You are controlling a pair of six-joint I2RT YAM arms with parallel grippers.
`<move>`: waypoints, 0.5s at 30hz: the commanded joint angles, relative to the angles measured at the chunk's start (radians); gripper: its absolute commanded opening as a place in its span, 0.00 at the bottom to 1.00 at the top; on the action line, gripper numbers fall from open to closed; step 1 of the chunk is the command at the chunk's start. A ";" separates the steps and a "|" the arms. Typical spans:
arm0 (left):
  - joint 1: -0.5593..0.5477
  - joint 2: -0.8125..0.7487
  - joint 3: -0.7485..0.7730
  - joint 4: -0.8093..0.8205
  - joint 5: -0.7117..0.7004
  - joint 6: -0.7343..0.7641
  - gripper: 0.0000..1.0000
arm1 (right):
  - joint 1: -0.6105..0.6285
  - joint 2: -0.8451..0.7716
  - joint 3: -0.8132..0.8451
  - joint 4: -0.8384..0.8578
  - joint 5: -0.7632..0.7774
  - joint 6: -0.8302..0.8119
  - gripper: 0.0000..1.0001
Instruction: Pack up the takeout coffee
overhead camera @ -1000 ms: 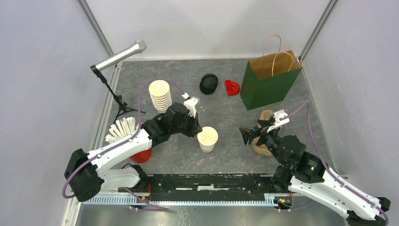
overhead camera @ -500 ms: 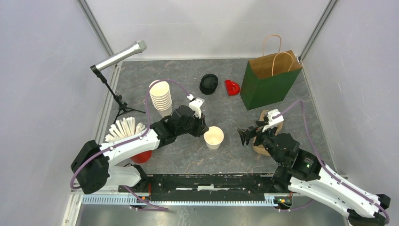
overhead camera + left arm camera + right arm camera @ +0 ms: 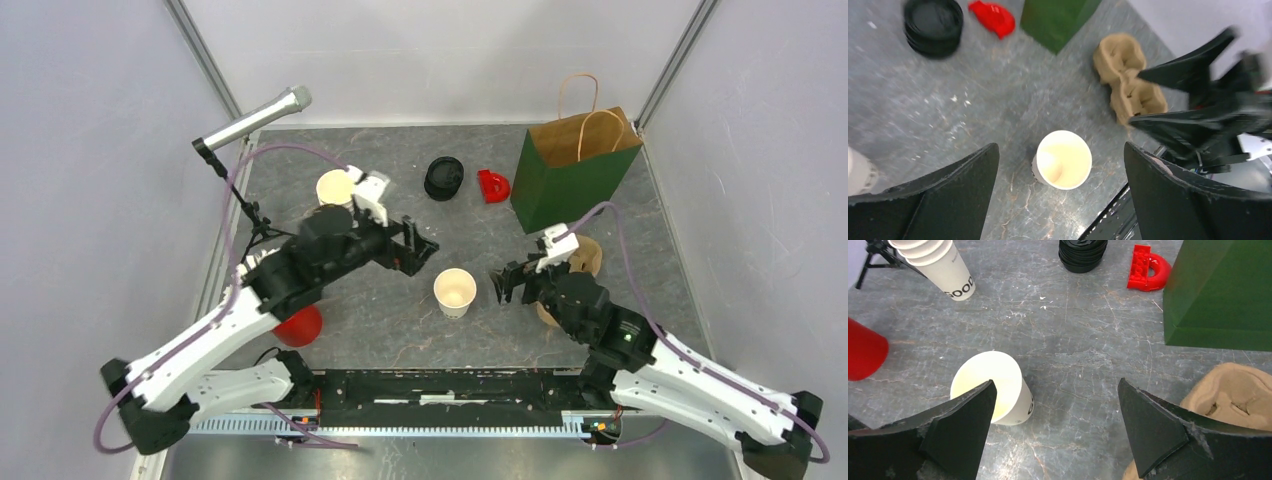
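Observation:
One cream-white takeout coffee cup point(image 3: 454, 292) with dark print stands upright mid-table, open-topped, with no lid on it. My left gripper point(image 3: 420, 248) hovers above and just back-left of it, open and holding nothing. The left wrist view looks straight down into the cup point(image 3: 1063, 160), which lies between the spread fingers of the left gripper point(image 3: 1061, 147). My right gripper point(image 3: 500, 286) is open just right of the cup. In the right wrist view the cup point(image 3: 993, 385) sits by the left finger of the right gripper point(image 3: 1055, 382), partly behind it.
A green paper bag point(image 3: 575, 170) stands open at the back right. A brown cardboard cup carrier point(image 3: 585, 255) lies under my right arm. Behind are a stack of black lids point(image 3: 443, 178), a red piece point(image 3: 492, 185), stacked lidless cups point(image 3: 335, 188) and a microphone stand point(image 3: 255, 120); a red cup is at the front left.
The left gripper carried the cup a little right, then opened, let it go and rose back-left. The right gripper moved left, closer to the cup.

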 commanded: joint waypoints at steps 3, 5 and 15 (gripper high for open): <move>-0.005 -0.203 0.122 -0.303 -0.106 0.112 1.00 | 0.004 0.224 0.050 0.199 0.093 -0.049 0.94; -0.004 -0.279 0.081 -0.328 -0.124 0.116 1.00 | 0.003 0.328 0.075 0.257 0.160 -0.086 0.92; -0.003 -0.500 -0.135 -0.346 -0.233 0.111 1.00 | -0.214 0.851 0.416 0.391 -0.002 -0.159 0.58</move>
